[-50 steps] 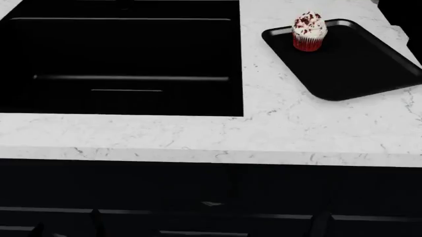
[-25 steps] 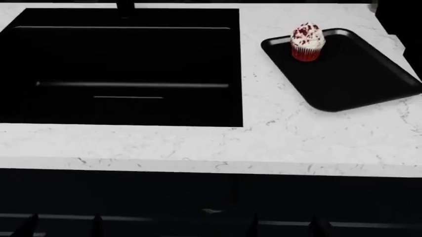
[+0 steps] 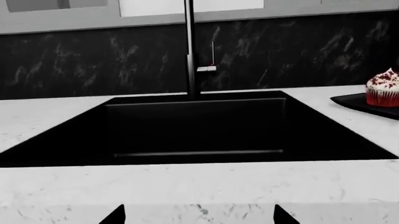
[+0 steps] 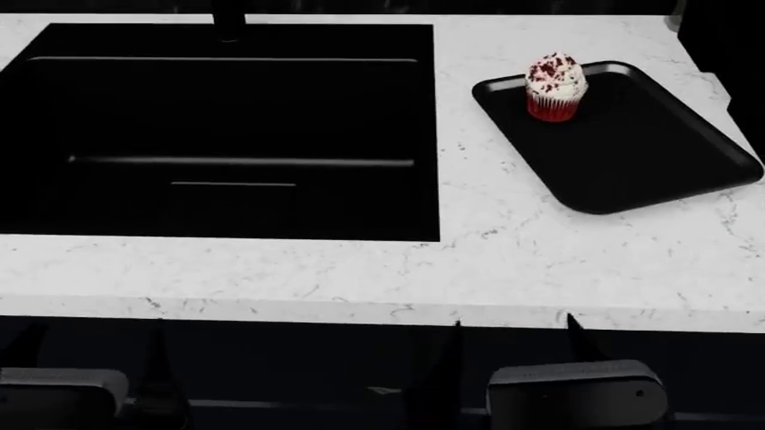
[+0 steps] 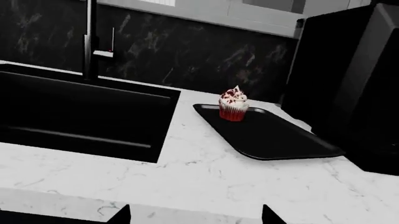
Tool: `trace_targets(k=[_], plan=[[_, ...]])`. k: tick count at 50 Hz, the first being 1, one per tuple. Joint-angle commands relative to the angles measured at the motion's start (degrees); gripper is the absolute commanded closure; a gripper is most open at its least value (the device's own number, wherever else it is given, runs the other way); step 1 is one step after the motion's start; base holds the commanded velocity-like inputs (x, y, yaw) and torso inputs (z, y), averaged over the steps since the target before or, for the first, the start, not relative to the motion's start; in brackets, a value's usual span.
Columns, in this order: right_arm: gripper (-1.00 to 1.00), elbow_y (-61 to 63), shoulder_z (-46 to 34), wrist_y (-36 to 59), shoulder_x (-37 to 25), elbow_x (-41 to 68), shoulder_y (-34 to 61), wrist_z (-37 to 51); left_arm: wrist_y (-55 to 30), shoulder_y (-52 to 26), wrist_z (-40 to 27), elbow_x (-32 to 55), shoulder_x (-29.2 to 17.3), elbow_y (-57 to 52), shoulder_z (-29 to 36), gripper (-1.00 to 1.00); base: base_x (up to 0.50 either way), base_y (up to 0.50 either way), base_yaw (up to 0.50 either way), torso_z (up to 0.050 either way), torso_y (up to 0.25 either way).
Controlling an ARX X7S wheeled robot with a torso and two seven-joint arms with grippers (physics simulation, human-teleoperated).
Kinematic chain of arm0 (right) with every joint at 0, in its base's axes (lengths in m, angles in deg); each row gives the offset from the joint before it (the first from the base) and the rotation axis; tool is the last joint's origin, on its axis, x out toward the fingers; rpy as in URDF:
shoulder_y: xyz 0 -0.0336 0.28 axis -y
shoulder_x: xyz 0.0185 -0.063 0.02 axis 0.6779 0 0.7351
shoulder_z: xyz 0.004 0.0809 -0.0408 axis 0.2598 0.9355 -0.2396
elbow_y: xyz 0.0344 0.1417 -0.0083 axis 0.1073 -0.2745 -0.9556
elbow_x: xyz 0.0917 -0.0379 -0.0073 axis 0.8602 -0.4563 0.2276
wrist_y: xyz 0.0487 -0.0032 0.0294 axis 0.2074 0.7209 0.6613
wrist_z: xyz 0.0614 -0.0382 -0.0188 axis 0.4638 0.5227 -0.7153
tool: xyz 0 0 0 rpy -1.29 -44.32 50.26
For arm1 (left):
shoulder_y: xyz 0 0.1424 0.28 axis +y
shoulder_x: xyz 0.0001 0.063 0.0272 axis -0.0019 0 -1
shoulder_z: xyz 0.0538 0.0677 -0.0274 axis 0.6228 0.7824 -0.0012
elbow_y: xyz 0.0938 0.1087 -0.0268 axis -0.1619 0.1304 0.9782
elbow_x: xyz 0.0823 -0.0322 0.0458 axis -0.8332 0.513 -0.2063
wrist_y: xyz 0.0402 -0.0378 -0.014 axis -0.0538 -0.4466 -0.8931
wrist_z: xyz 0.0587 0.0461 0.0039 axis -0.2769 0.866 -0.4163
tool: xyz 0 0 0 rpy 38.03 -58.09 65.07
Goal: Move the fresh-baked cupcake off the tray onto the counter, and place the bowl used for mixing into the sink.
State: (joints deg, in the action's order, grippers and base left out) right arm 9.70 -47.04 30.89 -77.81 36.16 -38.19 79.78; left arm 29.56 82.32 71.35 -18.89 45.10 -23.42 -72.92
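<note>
We see that the head view has tipped slightly upward over the last second: the sink (image 4: 227, 134) and the tray (image 4: 622, 134) have slid toward the near side of the picture, and both claws have come into view below the front edge of the surface (image 4: 538, 260). The left claw (image 4: 90, 358) and the right claw (image 4: 511, 349) each show two dark fingertips held well apart, with nothing between them. We judge this to be the opening approach: no step of the task is done yet, and both arms are only being raised toward the work.

The cupcake (image 4: 554, 87) stands upright on the tray, close to the tray's far corner nearest the sink. Relative to the right claw it lies ahead and only slightly to the right, well apart; relative to the left claw it lies ahead and far to the right. In the right wrist view the cupcake (image 5: 234, 106) sits nearly centred ahead of that claw's fingertips (image 5: 269, 215), so we judge the right arm the natural one for it.

The sink lies straight ahead of the left claw, its faucet (image 3: 191, 51) rising at the far rim. The bowl appears in no view.

The surface is white stone with thin grey veins; bare stone lies between the right claw and the tray. Behind it stands a dark marbled wall (image 3: 299, 56), and a tall black block (image 5: 349, 93) rises just beyond the tray.
</note>
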Motion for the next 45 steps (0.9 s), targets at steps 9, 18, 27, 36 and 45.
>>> trace_targets(k=[9, 18, 27, 36, 45], plan=[[-1.00, 6.0, -1.5, 6.4, -1.9, -1.4, 5.0, 0.7, -7.0, -5.6, -1.2, 1.0, -1.5, -4.2, 0.9, -1.00, 0.00, 0.00, 0.00, 0.050, 0.031], [-1.00, 3.7, -0.2, 3.1, -2.2, 1.7, 5.5, -1.2, -6.6, -6.5, -1.5, 2.1, -1.6, -3.0, 0.4, -1.00, 0.22, -0.13, 0.00, 0.050, 0.030], [-1.00, 4.0, -0.1, 4.1, -2.5, 2.0, 6.2, -1.0, -6.6, -7.2, -2.2, 2.5, -2.1, -2.4, -0.1, -1.00, 0.50, -0.28, 0.00, 0.050, 0.031], [-1.00, 6.1, -0.4, 9.0, -3.6, 1.1, 10.1, -0.4, -9.1, -12.4, -2.7, 2.5, -3.2, -1.0, -0.7, -1.00, 0.50, -0.29, 0.00, 0.050, 0.031], [-1.00, 0.0, -0.4, 16.9, -3.7, 2.5, 23.8, -2.7, -15.3, -29.5, -0.7, 2.8, -3.7, 10.5, 0.9, -1.00, 0.10, -0.04, 0.00, 0.050, 0.031]])
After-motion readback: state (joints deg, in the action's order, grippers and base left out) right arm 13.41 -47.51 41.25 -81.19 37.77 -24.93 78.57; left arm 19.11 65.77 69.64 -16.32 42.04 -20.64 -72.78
